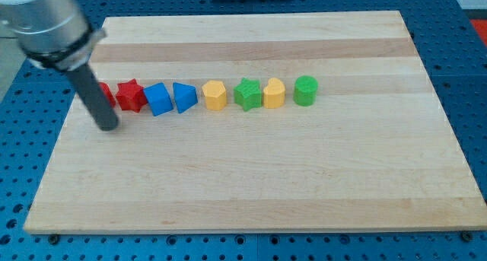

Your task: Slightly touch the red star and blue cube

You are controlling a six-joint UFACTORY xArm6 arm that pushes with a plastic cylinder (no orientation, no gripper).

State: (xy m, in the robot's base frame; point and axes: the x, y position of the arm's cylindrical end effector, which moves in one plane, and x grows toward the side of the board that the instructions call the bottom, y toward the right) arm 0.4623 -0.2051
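At the view's left my tip (109, 126) rests on the pale wooden bench (251, 185), partly hiding a small red block (107, 93); my tool is a plain rod with nothing to open or close. Just right sit the red star (131, 95) and blue cube (158, 99), touching. Pushing too hard could shove them into the blue wedge-like block (184, 97) and disturb the row.

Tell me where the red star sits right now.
The red star sits near the view's left in the row, between a partly hidden red block and the blue cube.
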